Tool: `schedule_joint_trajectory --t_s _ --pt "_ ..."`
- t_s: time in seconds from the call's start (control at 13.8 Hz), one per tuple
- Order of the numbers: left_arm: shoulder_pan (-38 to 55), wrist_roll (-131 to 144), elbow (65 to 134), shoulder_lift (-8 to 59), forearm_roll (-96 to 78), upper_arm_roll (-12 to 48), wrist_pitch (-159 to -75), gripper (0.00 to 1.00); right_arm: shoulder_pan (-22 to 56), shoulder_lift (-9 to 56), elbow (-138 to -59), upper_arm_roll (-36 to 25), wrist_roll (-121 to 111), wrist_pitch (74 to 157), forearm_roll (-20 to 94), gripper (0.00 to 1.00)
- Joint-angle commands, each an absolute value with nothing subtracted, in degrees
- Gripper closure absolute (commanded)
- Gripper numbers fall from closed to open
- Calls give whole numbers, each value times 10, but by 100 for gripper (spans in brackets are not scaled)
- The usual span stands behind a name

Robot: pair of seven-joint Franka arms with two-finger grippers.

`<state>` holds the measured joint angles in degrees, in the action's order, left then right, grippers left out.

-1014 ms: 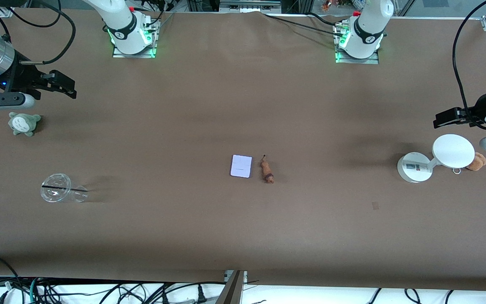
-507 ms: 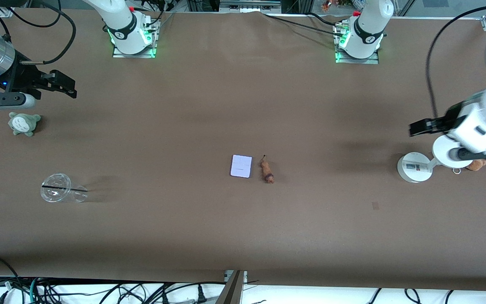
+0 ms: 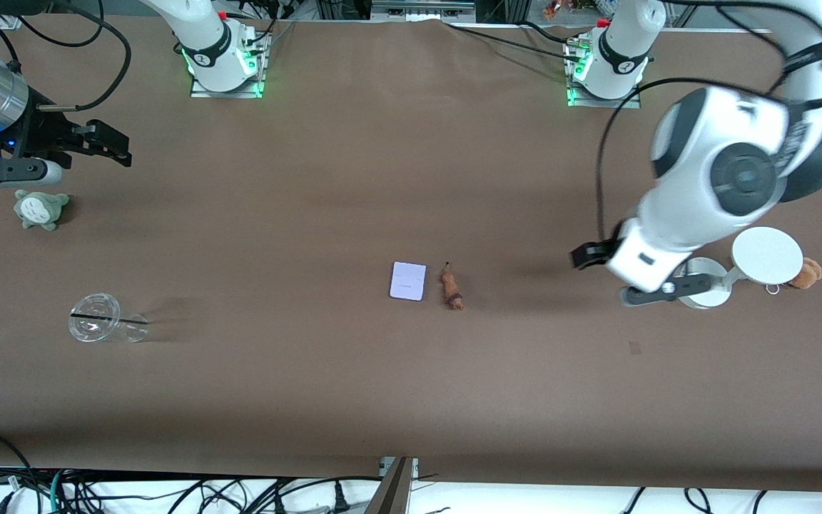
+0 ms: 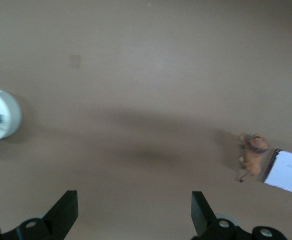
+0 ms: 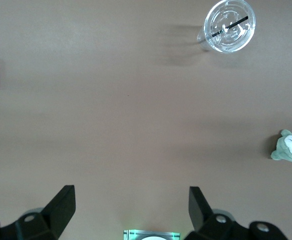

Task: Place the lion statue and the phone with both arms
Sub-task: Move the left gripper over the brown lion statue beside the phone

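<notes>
Brown paper covers the whole bench (image 3: 354, 400), and almost all of it is bare. Biggest in the scene is the white left arm, swung in from its own end of the bench; its left gripper (image 3: 593, 275) hangs with fingers spread wide and empty over the bench at about three o'clock of the two task things, well apart from them. At the right arm's end the right gripper (image 3: 108, 143) waits, also spread and empty, above a grey-green plush toy (image 3: 40, 208).

A flat pale lavender-white rectangular phone (image 3: 408, 280) lies at mid-bench; just beside it, at its three o'clock, lies the tiny orange-brown lion statue (image 3: 452, 286), not touching it.

By my reading this is the approach, with nothing grasped. Next, the left gripper likely must travel toward nine o'clock, settle over the lion statue and descend around its slim body.
</notes>
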<state>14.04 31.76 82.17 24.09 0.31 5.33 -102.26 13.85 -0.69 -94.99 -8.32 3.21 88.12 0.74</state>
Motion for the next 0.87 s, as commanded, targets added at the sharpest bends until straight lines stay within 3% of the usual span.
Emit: schedule_joint_trajectory --t_s 0.0,0.8 --pt "201 407 801 293 -9 43 -1081 0 135 -8 -947 -79 33 875 4 0" --pt "324 468 800 416 0 37 -1211 0 136 -7 -954 -78 33 880 6 0"
